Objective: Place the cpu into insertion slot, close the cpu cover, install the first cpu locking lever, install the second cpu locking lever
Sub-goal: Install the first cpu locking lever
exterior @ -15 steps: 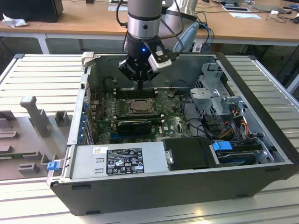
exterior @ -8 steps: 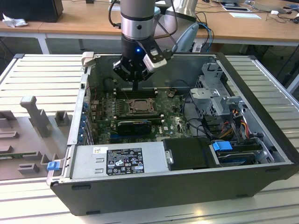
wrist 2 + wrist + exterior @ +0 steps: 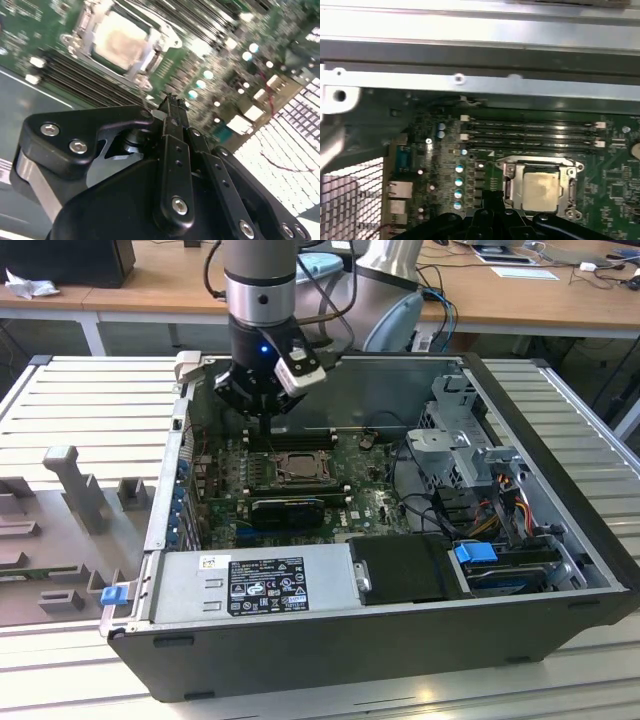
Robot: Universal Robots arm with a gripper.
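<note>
My black metal fingers (image 3: pixel 172 120) are pressed together in the second wrist view, with nothing between them. In the exterior view they hang inside the open dark grey computer case (image 3: pixel 560 490), over the far left part of the green circuit board (image 3: pixel 370 502).

The pale silver-beige square cpu (image 3: pixel 540 189) is already seated in the dark-rimmed square insertion slot (image 3: pixel 506 186). It lies just to the exterior view's right of my fingers and nearer that camera.

The thin silver-grey metal frame cpu cover (image 3: pixel 540 164) looks folded down around it. The chip is square, so no long axis; its edges run parallel to the long black memory slots (image 3: pixel 530 134).
</note>
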